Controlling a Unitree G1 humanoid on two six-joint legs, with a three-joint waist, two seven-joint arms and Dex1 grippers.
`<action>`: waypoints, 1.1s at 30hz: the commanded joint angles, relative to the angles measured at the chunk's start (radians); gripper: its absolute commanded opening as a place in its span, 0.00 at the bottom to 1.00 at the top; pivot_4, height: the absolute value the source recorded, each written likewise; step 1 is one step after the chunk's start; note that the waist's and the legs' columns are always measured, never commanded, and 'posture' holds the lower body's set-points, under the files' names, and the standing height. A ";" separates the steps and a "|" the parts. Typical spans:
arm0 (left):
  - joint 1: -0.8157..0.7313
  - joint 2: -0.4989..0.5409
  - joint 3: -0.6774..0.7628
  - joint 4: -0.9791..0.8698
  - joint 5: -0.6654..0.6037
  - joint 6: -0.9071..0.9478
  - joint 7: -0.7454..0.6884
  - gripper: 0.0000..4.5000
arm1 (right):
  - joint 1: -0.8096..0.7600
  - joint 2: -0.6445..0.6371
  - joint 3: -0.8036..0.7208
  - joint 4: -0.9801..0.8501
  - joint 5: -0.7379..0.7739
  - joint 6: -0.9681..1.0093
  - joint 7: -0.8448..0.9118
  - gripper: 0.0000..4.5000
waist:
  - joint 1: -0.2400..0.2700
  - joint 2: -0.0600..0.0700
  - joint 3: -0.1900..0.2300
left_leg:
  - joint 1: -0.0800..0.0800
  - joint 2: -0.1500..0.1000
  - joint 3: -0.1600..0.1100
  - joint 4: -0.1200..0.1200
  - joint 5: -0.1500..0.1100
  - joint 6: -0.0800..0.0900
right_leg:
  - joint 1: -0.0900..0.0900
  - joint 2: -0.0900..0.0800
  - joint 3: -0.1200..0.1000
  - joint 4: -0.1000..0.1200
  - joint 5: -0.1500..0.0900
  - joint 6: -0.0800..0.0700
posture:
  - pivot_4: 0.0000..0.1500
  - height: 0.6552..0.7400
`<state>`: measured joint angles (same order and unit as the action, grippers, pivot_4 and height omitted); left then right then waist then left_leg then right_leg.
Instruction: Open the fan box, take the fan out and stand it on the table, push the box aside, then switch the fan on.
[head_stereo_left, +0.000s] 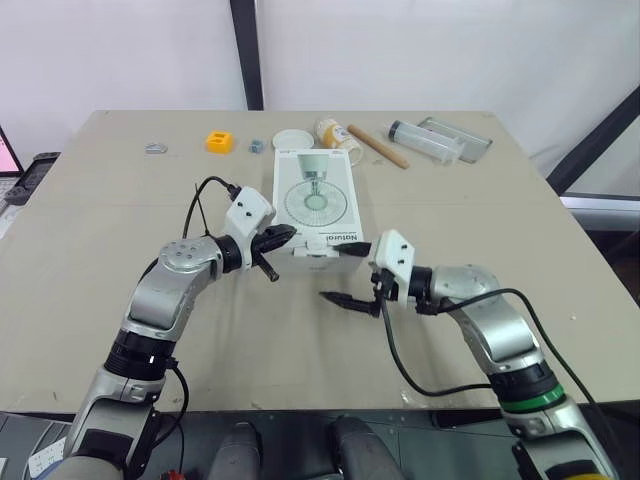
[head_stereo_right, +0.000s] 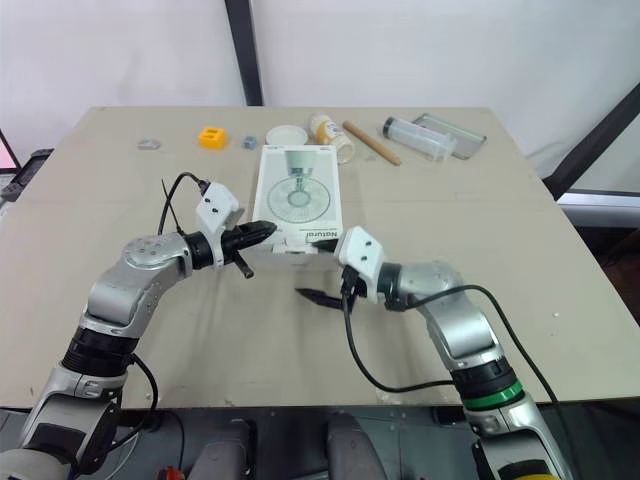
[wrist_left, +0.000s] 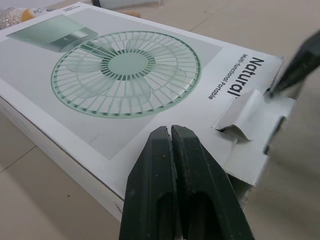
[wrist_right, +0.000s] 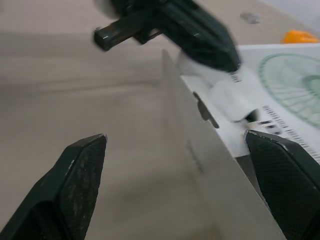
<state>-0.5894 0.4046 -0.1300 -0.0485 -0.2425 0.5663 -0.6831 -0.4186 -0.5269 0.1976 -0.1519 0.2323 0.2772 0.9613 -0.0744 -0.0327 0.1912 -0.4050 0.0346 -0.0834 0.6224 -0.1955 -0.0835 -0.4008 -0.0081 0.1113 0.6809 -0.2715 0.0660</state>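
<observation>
**White fan box flat at mid-counter, both grippers at its near end**

White cardboard fan box (head_stereo_left: 313, 195), printed with a pale green fan and the word "Natural", lies flat in the centre of the head views. Its long side runs away from the robot. At its near end a white flap (wrist_left: 250, 117) is bent up and partly loose.

The left gripper (head_stereo_left: 283, 236) has its jaws pressed together with nothing between them. Its tip is over the box's near left corner. The right gripper (head_stereo_left: 355, 288) sits just below the box in the frame, jaws spread wide. One finger (wrist_right: 285, 170) is against the flap end and the other (wrist_right: 75, 180) is over the bare beige counter (head_stereo_left: 480, 220).

Along the upper edge of the counter stand an orange block (head_stereo_left: 219, 141), a round white lid (head_stereo_left: 291, 138), a small yellow-topped bottle (head_stereo_left: 338, 133), a wooden stick (head_stereo_left: 378, 146) and a clear plastic tube (head_stereo_left: 425, 140).
</observation>
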 joint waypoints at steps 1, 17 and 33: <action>0.017 -0.005 -0.020 0.032 0.012 0.021 -0.001 0.04 | 0.038 -0.048 0.013 -0.094 0.042 0.045 0.064 1.00 | 0.000 0.000 0.000 | 0.000 0.000 0.000 0.000 0.000 0.000 | 0.000 0.000 0.000 0.000 0.000 0.000 | 1.00 1.00; 0.017 -0.008 -0.024 0.033 0.015 0.018 0.000 0.04 | 0.133 -0.070 -0.078 -0.095 0.100 0.113 0.019 1.00 | 0.001 0.000 0.000 | 0.000 0.000 0.000 0.000 0.000 0.000 | 0.000 0.000 0.000 0.000 -0.001 0.001 | 1.00 1.00; 0.004 -0.024 -0.023 0.037 0.019 0.009 0.003 0.04 | 0.107 0.033 -0.167 0.034 0.101 0.120 -0.155 1.00 | 0.001 0.000 -0.001 | 0.000 0.000 0.000 0.000 0.000 0.000 | 0.001 0.000 0.000 0.000 -0.001 0.001 | 1.00 1.00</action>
<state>-0.5978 0.3809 -0.1313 -0.0327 -0.2365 0.5636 -0.6813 -0.2944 -0.5079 0.0228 -0.1202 0.3519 0.4078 0.8380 -0.0736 -0.0329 0.1907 -0.4045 0.0344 -0.0834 0.6225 -0.1955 -0.0834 -0.4000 -0.0081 0.1113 0.6808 -0.2720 0.0669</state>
